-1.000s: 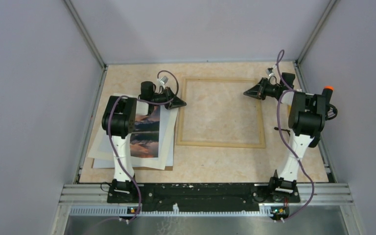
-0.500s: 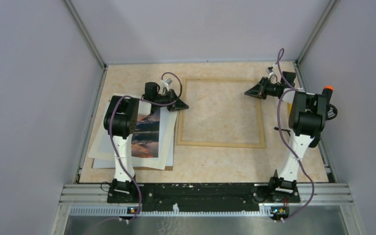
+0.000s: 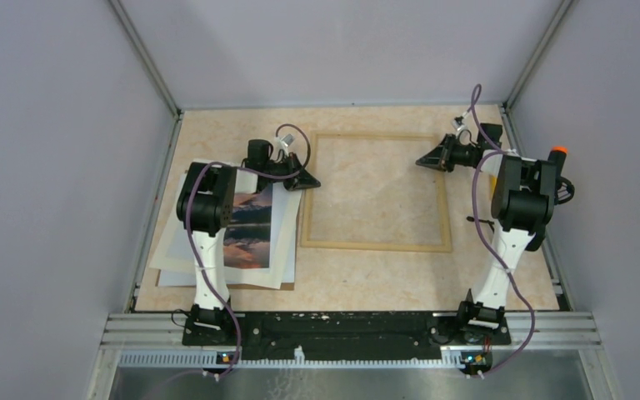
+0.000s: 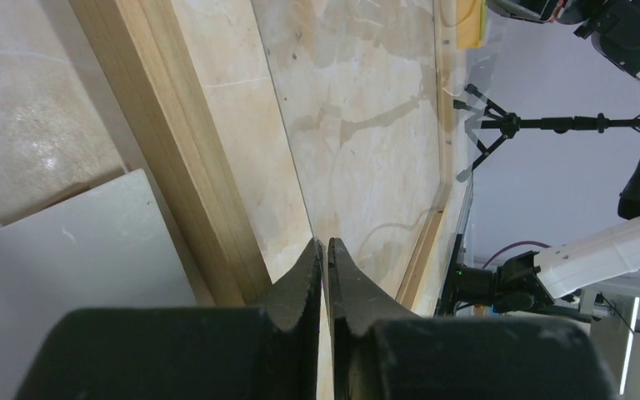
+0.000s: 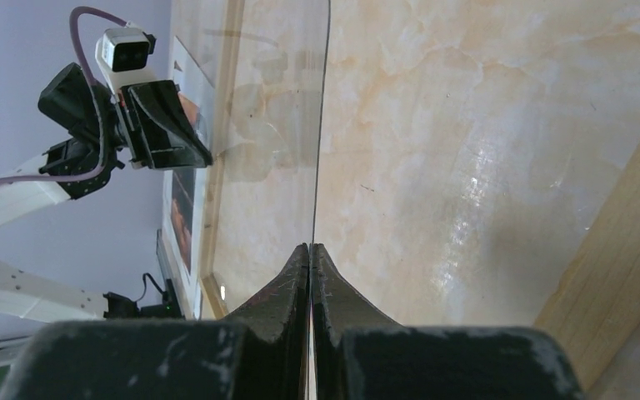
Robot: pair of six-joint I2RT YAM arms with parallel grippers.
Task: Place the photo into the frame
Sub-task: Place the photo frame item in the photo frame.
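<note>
1. The large rectangular frame of thin light natural-wood moulding (image 3: 375, 245) lies flat on the beige marbled table (image 3: 358, 279), right of centre.
2. The rectangular paper photo of an orange-pink and dark blue-grey landscape (image 3: 254, 237) lies outside the frame, just to its left, on a stack of white sheets (image 3: 285, 250). The left arm (image 3: 204, 250) crosses above it.
3. The left fingers (image 4: 300, 287) are clamped on one edge of a thin transparent pane (image 4: 367, 133), over the frame's left rail near the middle of its length.
4. The right fingers (image 5: 292, 283) are pressed together on the opposite edge of the pane, near the frame's far-right corner.
5. The pane spans between the 2 sets of fingers above the frame's opening. Both wrist views show reflections on it.
6. Whether the pane touches the frame cannot be told.
</note>
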